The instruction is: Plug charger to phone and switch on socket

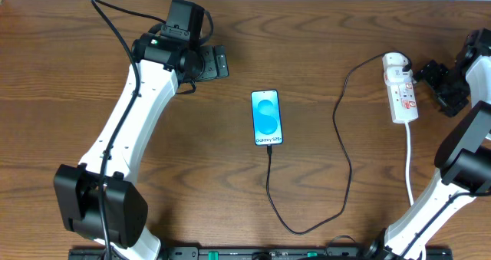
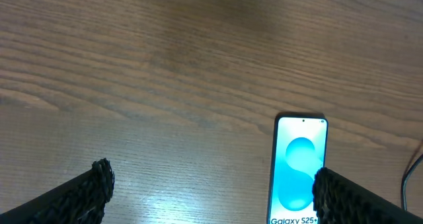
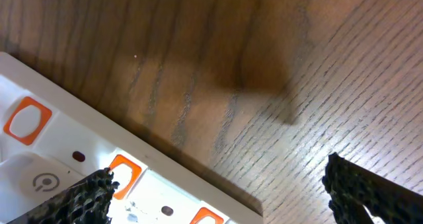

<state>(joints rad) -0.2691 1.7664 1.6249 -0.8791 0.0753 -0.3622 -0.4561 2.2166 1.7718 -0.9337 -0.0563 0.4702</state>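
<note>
The phone (image 1: 265, 118) lies left of the socket (image 1: 401, 91).

wooden table (image 1: 215, 183) bears phone (image 1: 266, 118), charger (image 1: 268, 172), socket (image 1: 402, 95).

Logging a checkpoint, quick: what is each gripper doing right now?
Left gripper: open, holding nothing.
Right gripper: open, holding nothing, near the socket.

The brown wood-grain table (image 1: 322, 30) is evenly and brightly lit from above. In the right wrist view a soft dark shadow is cast across the wood, and the black textured fingertips (image 3: 79, 197) are rendered sharply.
</note>
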